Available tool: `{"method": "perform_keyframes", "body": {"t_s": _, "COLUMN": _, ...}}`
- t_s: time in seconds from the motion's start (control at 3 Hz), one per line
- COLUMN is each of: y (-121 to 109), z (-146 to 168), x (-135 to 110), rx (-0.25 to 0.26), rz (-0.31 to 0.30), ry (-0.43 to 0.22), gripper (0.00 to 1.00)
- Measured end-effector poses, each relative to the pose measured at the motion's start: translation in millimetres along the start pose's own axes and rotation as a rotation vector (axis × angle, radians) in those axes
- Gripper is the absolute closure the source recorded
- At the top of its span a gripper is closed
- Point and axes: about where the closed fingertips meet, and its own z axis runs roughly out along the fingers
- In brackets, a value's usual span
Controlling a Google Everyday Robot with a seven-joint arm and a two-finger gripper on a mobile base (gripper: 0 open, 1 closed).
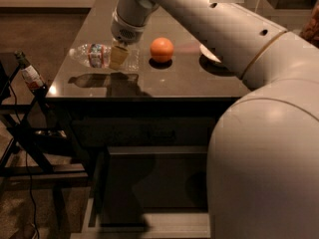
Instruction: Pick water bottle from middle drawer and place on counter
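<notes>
The water bottle (97, 55) is held on its side just above the counter (189, 83) near its left edge, with the white cap pointing left. My gripper (121, 57) comes down from above and is closed around the bottle's clear body, just right of the red-and-white label. One tan finger (117, 58) shows in front of the bottle. The middle drawer (149, 222) stands pulled open below the counter. Its dark floor shows nothing in it, and my arm hides its right part.
An orange (162, 50) sits on the counter just right of the gripper. A white dish (208, 54) lies further right, partly behind my arm. A dark-necked bottle (30, 76) stands on a black metal rack (25, 133) at the left. My arm fills the right side.
</notes>
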Motion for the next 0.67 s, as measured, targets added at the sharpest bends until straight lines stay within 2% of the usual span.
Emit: {"method": "perform_keyframes", "body": {"t_s": 0.67, "y": -3.7, "z": 25.0, "x": 19.5, "rx": -0.033, "rz": 0.049, "ry": 0.0, "gripper": 1.0}}
